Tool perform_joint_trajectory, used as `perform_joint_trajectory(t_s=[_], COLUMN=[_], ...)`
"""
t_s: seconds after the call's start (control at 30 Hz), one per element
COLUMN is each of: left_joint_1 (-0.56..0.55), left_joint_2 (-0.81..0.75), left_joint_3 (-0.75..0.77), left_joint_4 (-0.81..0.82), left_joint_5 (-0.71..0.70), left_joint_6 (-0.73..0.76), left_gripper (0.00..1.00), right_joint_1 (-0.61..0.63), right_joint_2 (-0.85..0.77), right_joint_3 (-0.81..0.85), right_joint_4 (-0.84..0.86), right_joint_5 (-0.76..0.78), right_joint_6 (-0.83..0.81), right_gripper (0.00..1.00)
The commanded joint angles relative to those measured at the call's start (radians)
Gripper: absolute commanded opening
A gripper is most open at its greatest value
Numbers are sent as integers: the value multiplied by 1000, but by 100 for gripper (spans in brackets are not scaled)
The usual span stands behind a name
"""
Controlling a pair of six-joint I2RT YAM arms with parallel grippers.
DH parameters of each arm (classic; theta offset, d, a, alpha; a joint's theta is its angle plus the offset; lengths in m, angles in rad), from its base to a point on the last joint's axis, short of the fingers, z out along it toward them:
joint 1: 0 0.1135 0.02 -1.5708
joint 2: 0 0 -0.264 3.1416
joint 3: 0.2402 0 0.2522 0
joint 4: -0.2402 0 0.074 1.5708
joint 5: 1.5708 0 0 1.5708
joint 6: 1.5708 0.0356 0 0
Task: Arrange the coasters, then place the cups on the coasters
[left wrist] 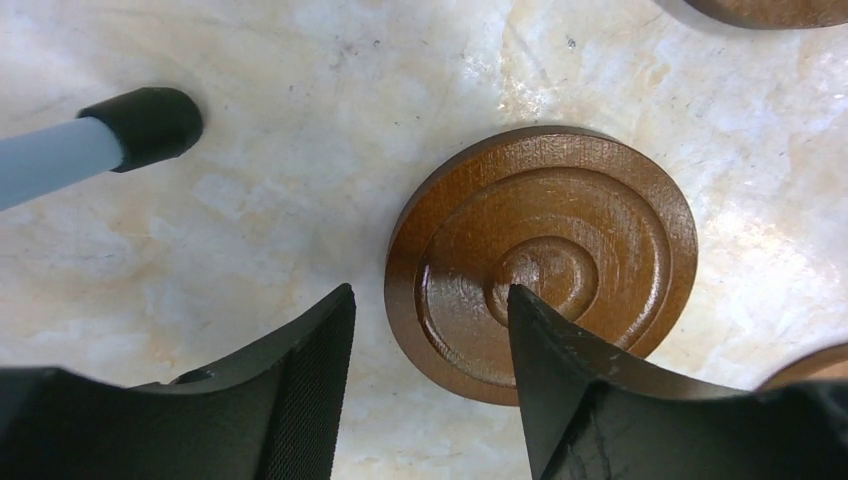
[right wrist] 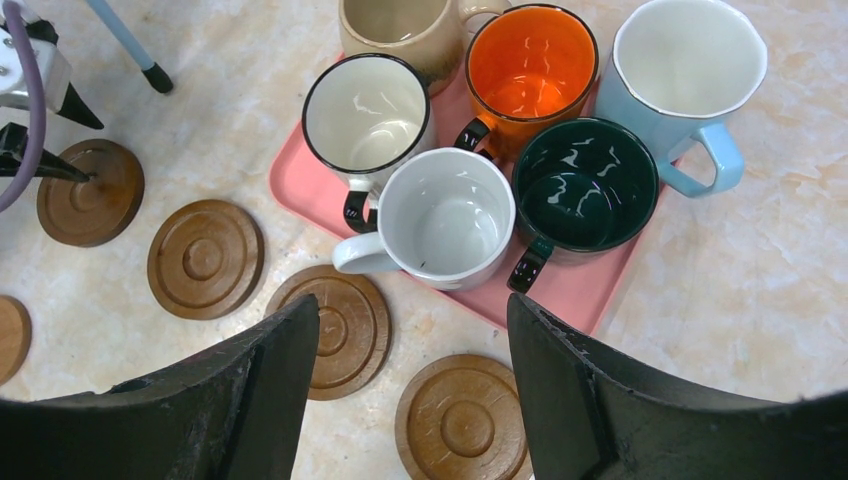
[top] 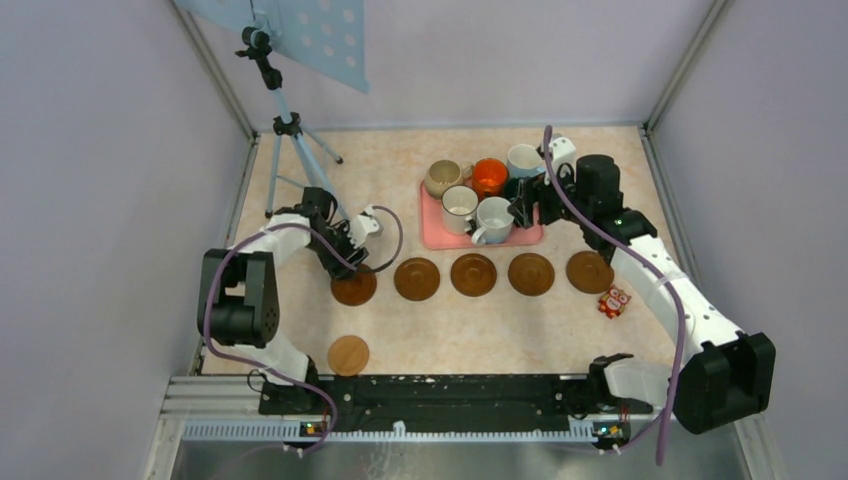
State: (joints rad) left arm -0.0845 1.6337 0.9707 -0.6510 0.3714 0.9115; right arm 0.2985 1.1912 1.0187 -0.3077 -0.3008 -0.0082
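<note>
**A:** Left gripper (left wrist: 430,292)?
**B:** Jaws parted, empty, straddling the rim of the end coaster (left wrist: 545,260), which lies flat. The tan coaster (top: 348,354) sits out of line, back toward that arm's base.
**A:** Right gripper (right wrist: 412,300)?
**B:** Wide, empty, above the cups (right wrist: 445,215).

Left arm (top: 265,238), right arm (top: 668,285): white moulded links; black block housings at 7 o'clock and 5 o'clock of them. Purple cable (top: 683,350) looped along each. Left gripper (left wrist: 430,292), right gripper (right wrist: 412,300): matte black tapered fingers, finely ribbed inner faces.
</note>
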Motion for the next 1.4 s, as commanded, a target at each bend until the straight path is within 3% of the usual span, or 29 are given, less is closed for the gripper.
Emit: perform_joint_trajectory(t_s=[0.0,0.17,0.4,0.67,0.9,1.07,1.3,1.37], left_joint_1=[8,8,-5,-74,-234,-241,-222,-187], left_joint_2=[-88,-194,-371,-518,-512,-507,-454,-456], left_joint_3=[82,72,-138,-320,-393,-407,-500,-502], left_joint_4=[-83,-222,-363,-318,-244,-231,-150,-138], left_joint_5=[79,138,113,62,-18,-42,-304,-322], left_joint_6=[-14,30,213,229,99,86,115,133], left_gripper=[66,70,72,73,61,55,46,45], right_joint_1=[-2,-2,-2,-1,-1,-2,-1,-2], right_joint_2=[-28,-17,-4,10,25,27,31,28], right_joint_3=[0,3,5,-3,3,5,5,4], right_joint_4=[27,32,32,30,35,33,36,32], right_joint_5=[-15,-27,-34,-52,-57,-54,-49,-47], right_joint_6=[-13,-13,-21,-21,-24,-32,-37,-39], right_gripper=[68,68,68,68,67,67,66,66])
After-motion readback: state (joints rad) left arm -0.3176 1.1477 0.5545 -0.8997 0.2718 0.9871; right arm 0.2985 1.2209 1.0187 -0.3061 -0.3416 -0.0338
